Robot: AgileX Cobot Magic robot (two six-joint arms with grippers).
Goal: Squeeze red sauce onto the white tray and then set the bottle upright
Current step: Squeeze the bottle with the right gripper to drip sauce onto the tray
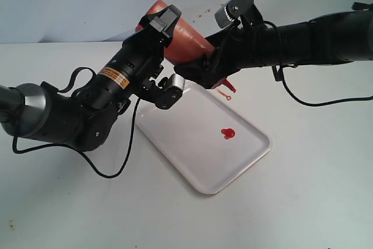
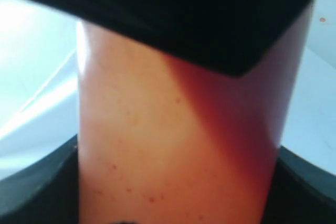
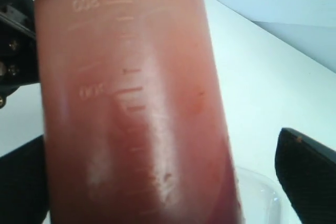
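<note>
Above the far left end of the tray (image 1: pixel 186 155), the bottle (image 1: pixel 186 42) hangs in the air at a slant. Its long axis runs from its flat base, raised at the far left, down to its nozzle (image 1: pixel 231 88) at the lower right, which points toward the tray. A small cap (image 1: pixel 225 94) dangles just beside the nozzle. The left gripper (image 1: pixel 166 53) pinches the bottle around its upper half, nearer the base, with one black finger (image 1: pixel 165 20) lying across the top of the wall. The right gripper (image 1: pixel 201 67) sits around the lower half, by the nozzle end. Its jaws are spread, and in the right wrist view one finger (image 3: pixel 307 174) stands apart from the bottle (image 3: pixel 136 108) with bare table between them. Whether the other finger touches the wall cannot be told. Both grippers hide much of the bottle in the exterior view: its middle is in sight between them, but its shoulder is covered, and of the nozzle only the red tip shows. In the left wrist view the bottle (image 2: pixel 173 145) fills the frame, blurred and cut off at both ends, with a dark finger (image 2: pixel 210 19) over it. The right wrist view shows faint raised measuring marks (image 3: pixel 126 95) on the wall, the numbers hard to read. A small glossy blob of sauce (image 1: pixel 227 134) lies on the tray, well below and to the near right of the nozzle. The tray rests flat on the white table (image 1: pixel 303 202).
</note>
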